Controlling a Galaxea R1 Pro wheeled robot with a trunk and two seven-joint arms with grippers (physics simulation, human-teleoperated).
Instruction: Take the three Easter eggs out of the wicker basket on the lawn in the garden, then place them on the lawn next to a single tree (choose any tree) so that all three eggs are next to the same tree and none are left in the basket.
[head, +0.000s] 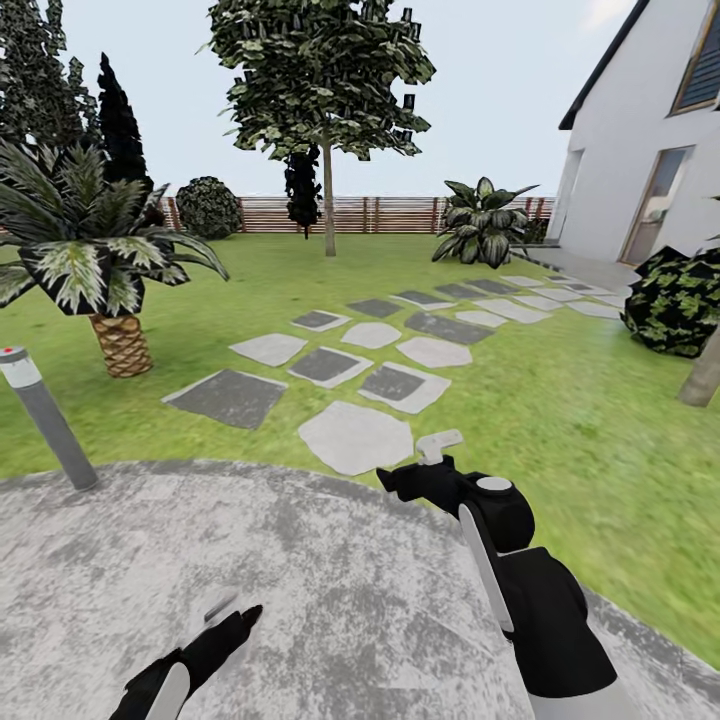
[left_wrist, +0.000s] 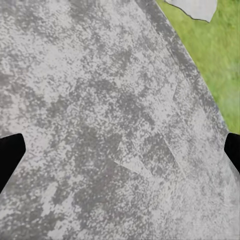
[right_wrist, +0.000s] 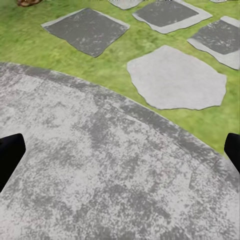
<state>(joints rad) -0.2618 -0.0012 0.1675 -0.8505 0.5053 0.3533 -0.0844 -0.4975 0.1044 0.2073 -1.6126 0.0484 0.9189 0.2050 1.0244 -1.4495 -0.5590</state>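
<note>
Head view: the robot stands on a round patch of mottled grey gravel (head: 300, 560), facing a wide green lawn (head: 560, 400) inside a garden ringed by a brown slatted wooden fence (head: 380, 213). A path of flat grey and pale stepping stones (head: 355, 437) runs from the gravel's edge toward a white house (head: 640, 150) at the right. A tree with a straight pale trunk and a dark mottled green crown (head: 328, 200) stands on the lawn near the fence, well apart from the robot. A short palm with striped fronds (head: 115, 330) grows at the left, and a grey post with a red-dotted cap (head: 45, 415) leans at the gravel's rim. The eggs and the basket are not in sight here.

The black left pincer (head: 228, 618) hangs low over the gravel. The black right pincer (head: 430, 460) reaches forward over the gravel's edge, just short of the nearest pale stone.

In each wrist view the two dark fingertips (left_wrist: 10, 155) (right_wrist: 10, 152) sit at opposite edges, so both pincers stand wide apart and hold nothing.
</note>
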